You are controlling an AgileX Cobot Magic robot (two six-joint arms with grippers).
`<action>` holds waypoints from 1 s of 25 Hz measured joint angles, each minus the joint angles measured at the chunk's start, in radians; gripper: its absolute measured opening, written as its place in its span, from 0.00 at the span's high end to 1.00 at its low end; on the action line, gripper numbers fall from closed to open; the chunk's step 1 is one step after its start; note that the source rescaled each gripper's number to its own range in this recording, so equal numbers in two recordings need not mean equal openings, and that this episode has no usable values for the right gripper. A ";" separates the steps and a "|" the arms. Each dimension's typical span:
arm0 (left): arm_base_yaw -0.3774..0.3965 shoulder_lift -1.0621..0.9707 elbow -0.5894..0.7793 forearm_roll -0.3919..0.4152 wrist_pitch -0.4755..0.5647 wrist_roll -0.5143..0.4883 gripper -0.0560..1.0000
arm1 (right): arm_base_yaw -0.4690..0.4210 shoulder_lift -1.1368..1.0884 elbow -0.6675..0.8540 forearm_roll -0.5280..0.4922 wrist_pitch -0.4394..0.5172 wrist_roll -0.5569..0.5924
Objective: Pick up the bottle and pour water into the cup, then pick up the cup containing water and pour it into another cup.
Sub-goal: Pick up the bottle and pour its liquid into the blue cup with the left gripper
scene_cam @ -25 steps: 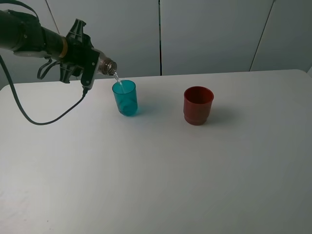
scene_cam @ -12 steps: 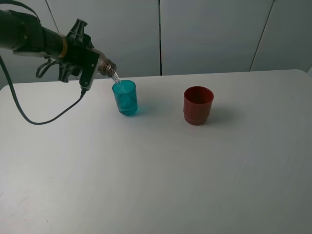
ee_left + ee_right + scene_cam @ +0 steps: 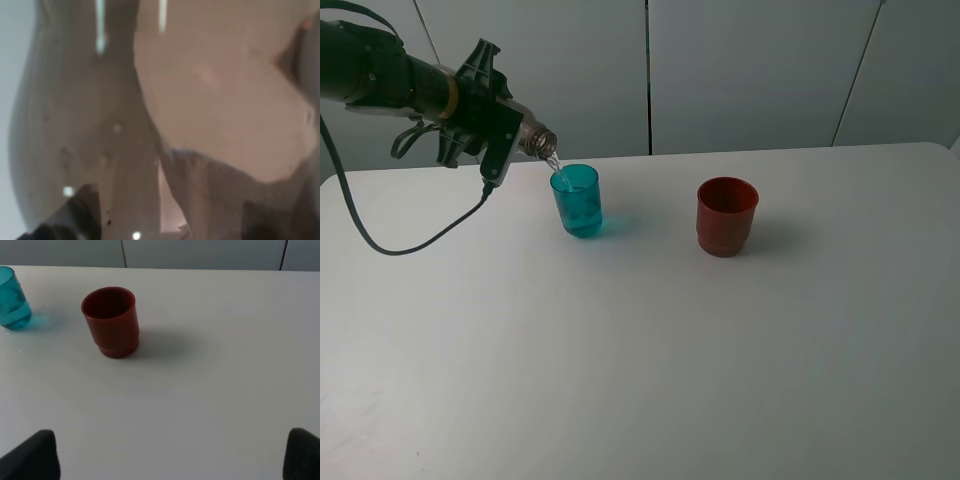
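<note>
The bottle is tipped slightly further than a second ago, and both cups have stayed where they were. I see the bottle lying nearly level, neck tilted down, mouth just above the far left of the teal cup's rim. A thin stream of water (image 3: 556, 166) runs from it into the cup, which already holds some.

My left gripper (image 3: 505, 130) is clamped tight on the bottle's body, with only the neck sticking out past the jaws. Its wrist camera gives me nothing but blurred brownish plastic (image 3: 90, 100) pressed close to the lens.

The teal cup stands upright on the table (image 3: 670, 350), toward the back left. The red cup (image 3: 726, 215) stands upright to its right, well apart from it.

From the right wrist I see the red cup (image 3: 111, 320) ahead and the teal cup (image 3: 11, 299) at the frame's edge. My right gripper (image 3: 167, 460) has its fingers spread wide with nothing between them, hovering over bare table.
</note>
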 joint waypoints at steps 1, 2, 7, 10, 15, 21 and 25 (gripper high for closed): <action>0.000 0.000 0.000 0.002 0.000 0.000 0.94 | 0.000 0.000 0.000 0.000 0.000 0.000; 0.000 0.000 0.000 0.004 0.000 0.000 0.94 | 0.000 0.000 0.000 0.000 0.000 0.000; 0.000 0.000 0.000 0.017 0.000 0.000 0.94 | 0.000 0.000 0.000 0.000 0.000 0.000; 0.000 0.000 0.000 0.022 0.000 0.000 0.94 | 0.000 0.000 0.000 0.000 0.000 0.000; 0.000 0.000 0.000 0.034 -0.002 0.000 0.94 | 0.000 0.000 0.000 0.000 0.000 0.000; 0.000 0.000 0.000 0.054 -0.008 0.000 0.94 | 0.000 0.000 0.000 0.000 0.000 0.000; 0.000 0.000 0.000 0.056 -0.008 0.000 0.94 | 0.000 0.000 0.000 0.000 0.000 0.000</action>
